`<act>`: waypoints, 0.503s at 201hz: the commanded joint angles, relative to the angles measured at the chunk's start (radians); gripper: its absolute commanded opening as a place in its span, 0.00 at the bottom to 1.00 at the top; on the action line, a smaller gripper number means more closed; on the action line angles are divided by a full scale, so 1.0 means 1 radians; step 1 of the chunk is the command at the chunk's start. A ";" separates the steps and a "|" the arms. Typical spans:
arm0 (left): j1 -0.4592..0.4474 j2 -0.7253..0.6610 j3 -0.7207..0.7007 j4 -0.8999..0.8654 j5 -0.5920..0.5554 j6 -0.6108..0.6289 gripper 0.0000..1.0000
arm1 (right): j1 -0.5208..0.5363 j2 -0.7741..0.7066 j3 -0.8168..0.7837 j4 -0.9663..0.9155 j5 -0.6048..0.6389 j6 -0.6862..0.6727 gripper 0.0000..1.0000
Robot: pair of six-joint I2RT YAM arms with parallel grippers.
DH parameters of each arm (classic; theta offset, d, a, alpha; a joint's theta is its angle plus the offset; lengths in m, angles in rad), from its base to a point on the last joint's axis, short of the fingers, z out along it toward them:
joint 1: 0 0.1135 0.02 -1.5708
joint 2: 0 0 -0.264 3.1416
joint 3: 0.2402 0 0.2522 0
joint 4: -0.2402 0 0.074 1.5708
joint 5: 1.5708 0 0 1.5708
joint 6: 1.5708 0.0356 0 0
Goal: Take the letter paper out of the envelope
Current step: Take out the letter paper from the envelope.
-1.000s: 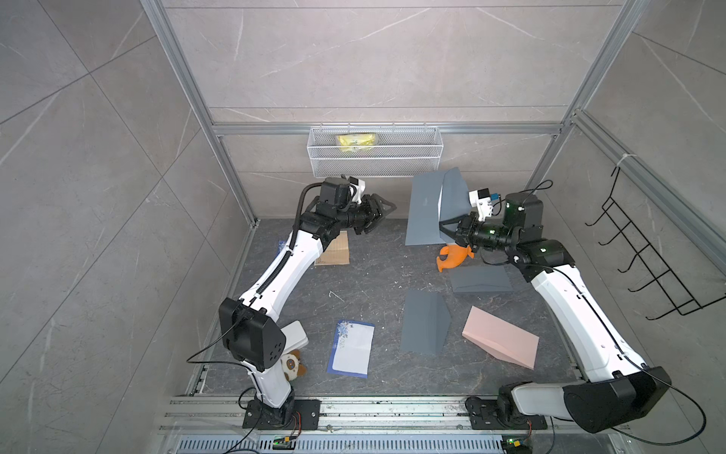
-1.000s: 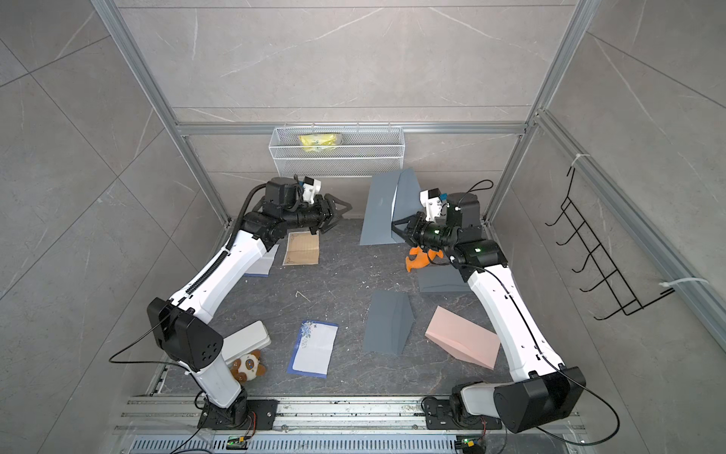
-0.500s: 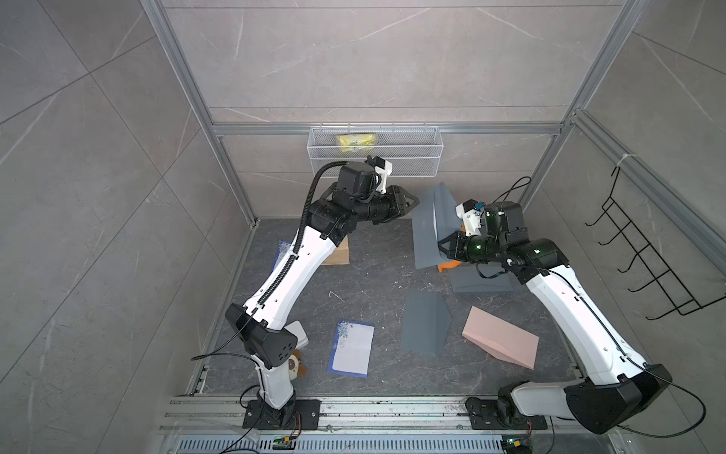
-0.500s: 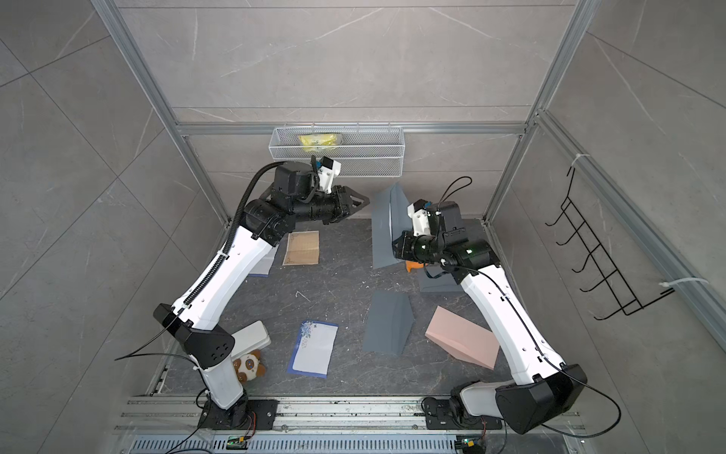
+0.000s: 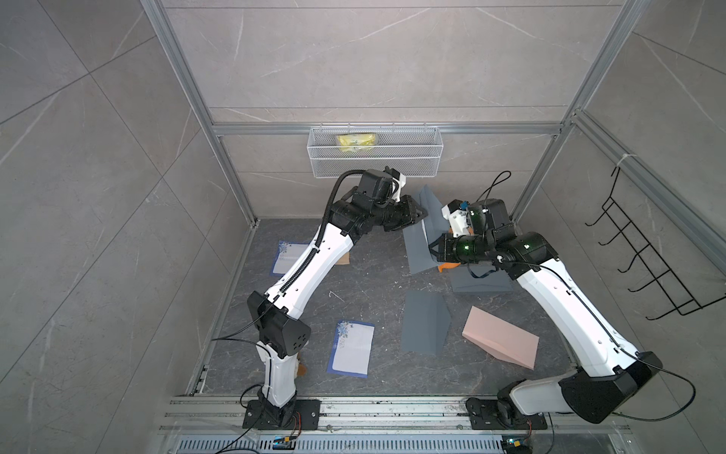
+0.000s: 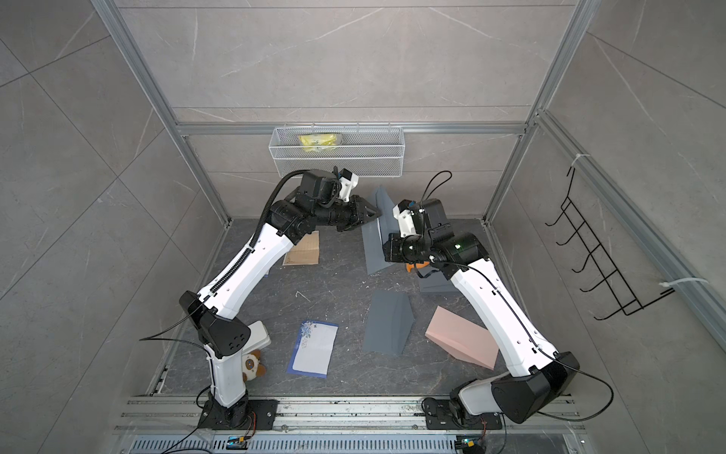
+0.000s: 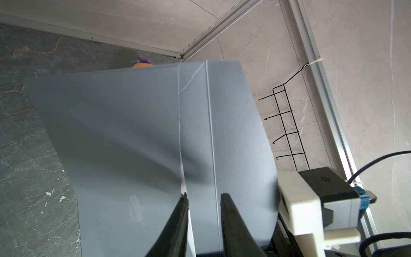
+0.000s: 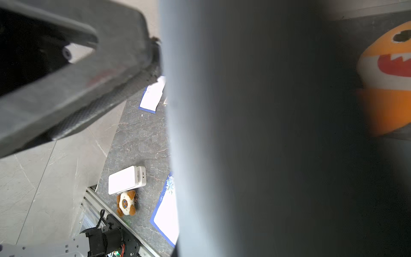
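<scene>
A grey envelope [image 5: 417, 245] [image 6: 376, 245] hangs upright in the air at the back middle, between my two arms. It fills the left wrist view [image 7: 133, 133] and the right wrist view [image 8: 244, 133]. My right gripper [image 5: 432, 251] [image 6: 387, 251] is shut on its lower right side, with the jaws hidden behind the envelope in the right wrist view. My left gripper [image 5: 422, 214] [image 6: 377, 215] [image 7: 203, 197] is at its upper edge, jaws narrowly apart astride a fold. A thin white edge [image 7: 182, 175] shows by one finger. I cannot tell if it is the letter paper.
Two blue-bordered sheets [image 5: 351, 350] [image 5: 285, 257] lie on the floor, with two more grey envelopes [image 5: 424, 322] [image 5: 479, 283], a pink one [image 5: 501, 342] and a brown one [image 6: 302, 253]. An orange plush [image 8: 389, 77] sits under the held envelope. A wire basket [image 5: 375, 151] hangs behind.
The right arm has swung the envelope left and turned it edge-on. The left arm has risen and reached right to its upper edge, and its jaws have narrowed.
</scene>
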 commanded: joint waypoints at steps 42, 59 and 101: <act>-0.008 0.001 0.040 -0.002 0.005 0.022 0.27 | 0.020 0.008 0.059 -0.033 0.013 -0.008 0.00; -0.010 0.002 0.040 -0.004 0.009 0.019 0.27 | 0.022 0.005 0.059 -0.035 0.014 -0.007 0.00; -0.023 0.007 0.038 -0.012 0.014 0.014 0.27 | 0.026 0.003 0.056 -0.039 0.021 -0.009 0.00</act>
